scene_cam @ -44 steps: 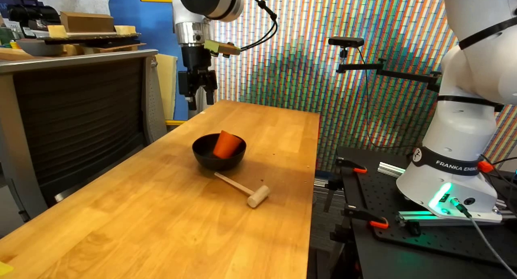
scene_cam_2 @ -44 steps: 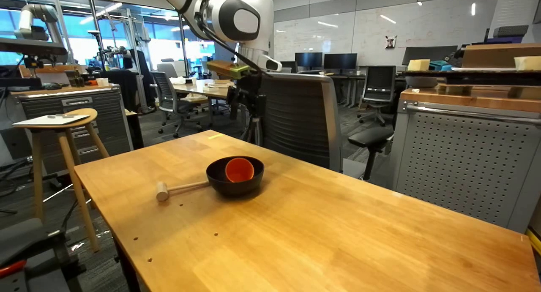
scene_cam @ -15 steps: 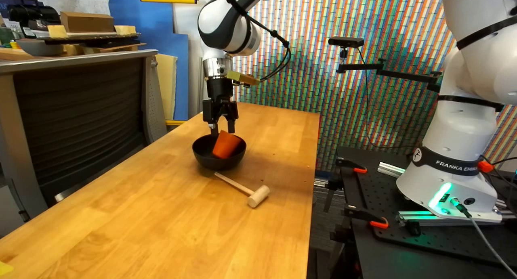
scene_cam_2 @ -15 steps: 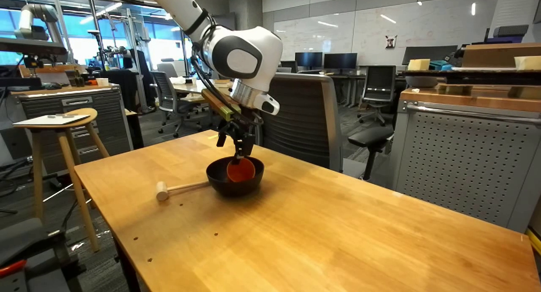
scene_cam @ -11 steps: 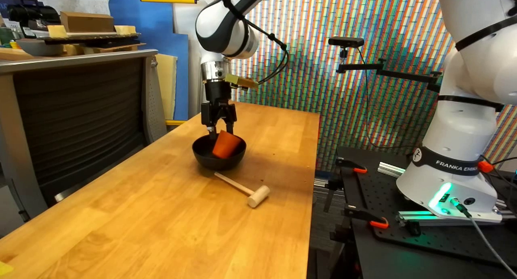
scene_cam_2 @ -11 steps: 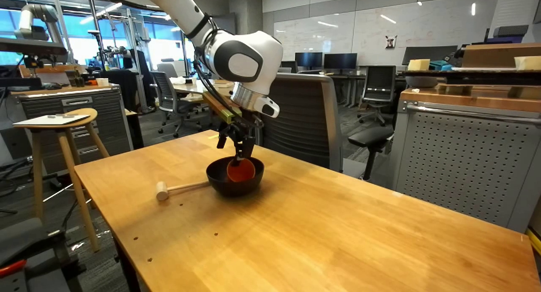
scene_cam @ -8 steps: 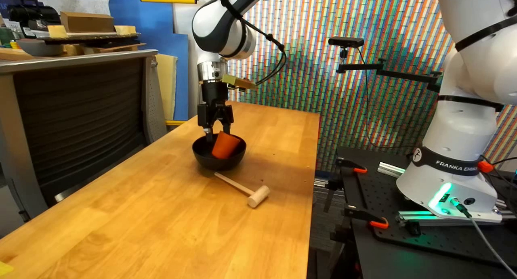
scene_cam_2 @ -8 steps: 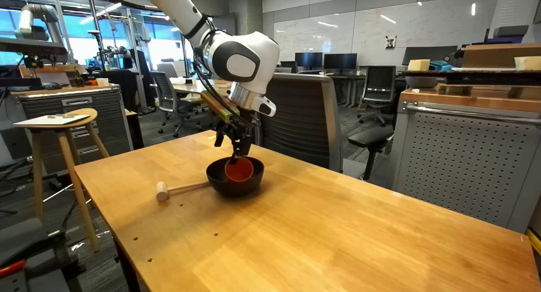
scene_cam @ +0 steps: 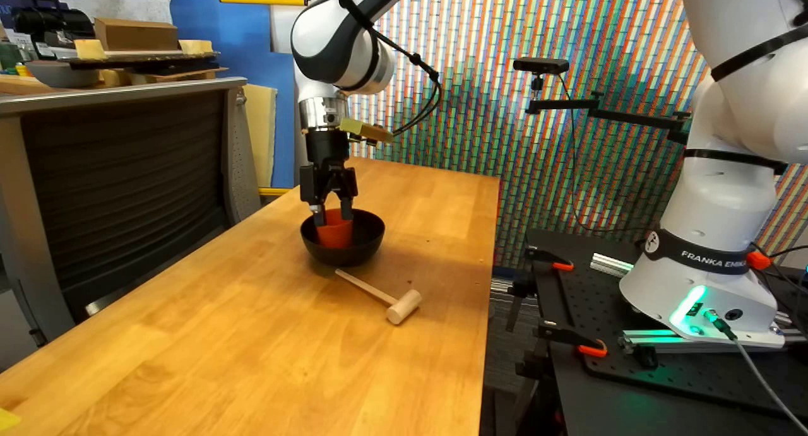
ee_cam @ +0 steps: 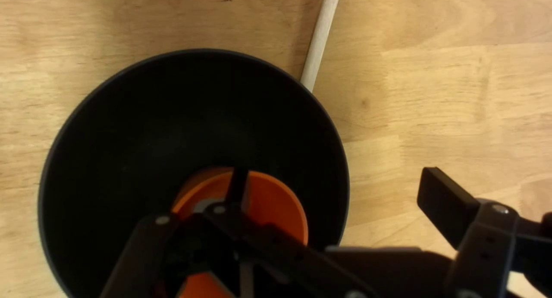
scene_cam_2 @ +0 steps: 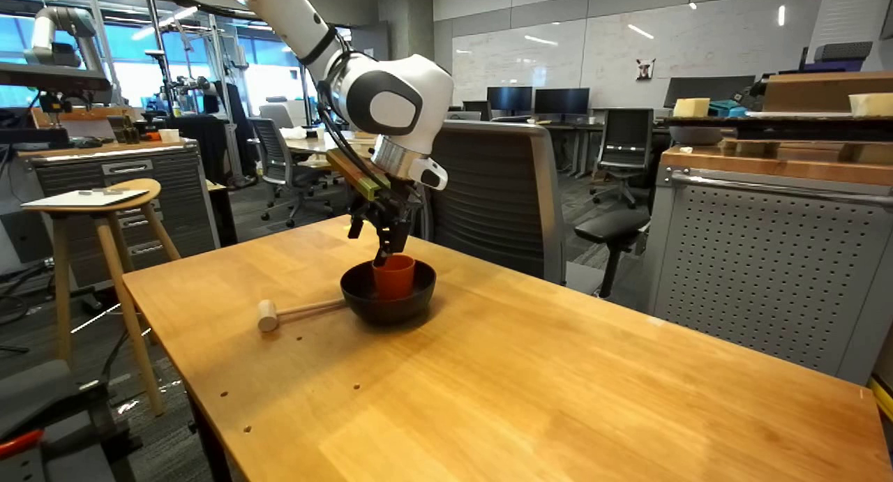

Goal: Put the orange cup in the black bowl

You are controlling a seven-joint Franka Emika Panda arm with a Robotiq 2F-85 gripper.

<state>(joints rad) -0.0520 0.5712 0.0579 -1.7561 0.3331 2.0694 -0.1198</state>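
Orange, the cup has been tipped from slanted to upright in the black bowl below the gripper, which is spread wide, nothing clasped, so only withdrawal seems needed.

In an exterior view, behind the wooden table, a chair with dark ribbed back; farther away, a whiteboard with bright light streaks. To the left, bright windows and a wooden stool on grey floor; to the right, a perforated cabinet. In an exterior view, a wall of many-coloured stripes beside a blue panel.
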